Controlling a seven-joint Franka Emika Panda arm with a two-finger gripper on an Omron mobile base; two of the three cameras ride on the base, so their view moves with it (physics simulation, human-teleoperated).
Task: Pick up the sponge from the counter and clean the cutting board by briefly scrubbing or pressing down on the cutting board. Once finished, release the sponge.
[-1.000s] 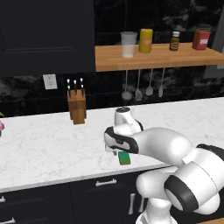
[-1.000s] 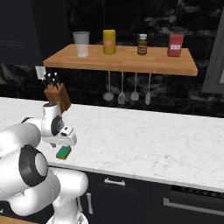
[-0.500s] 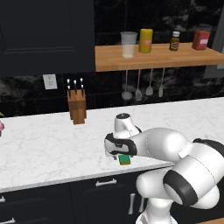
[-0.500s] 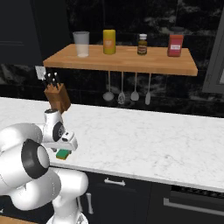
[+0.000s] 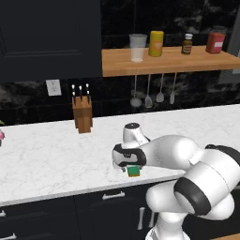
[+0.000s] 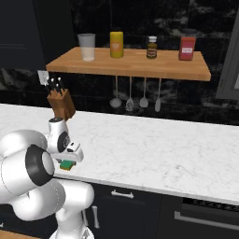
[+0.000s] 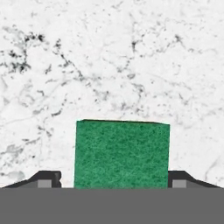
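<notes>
Green sponge (image 7: 121,154) lies on the marble surface (image 7: 109,65) near its front edge, between my jaws. My jaws straddle it; I cannot tell whether they pinch it yet. Lifting, scrubbing the board and letting go all remain.

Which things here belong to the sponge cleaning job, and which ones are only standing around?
For the job:
- sponge, green top up, between the hand's fingertips
- counter, white marble

Only standing around:
- knife block
- wall shelf with cup, yellow canister, bottle, red box
- utensils hanging under the shelf
</notes>
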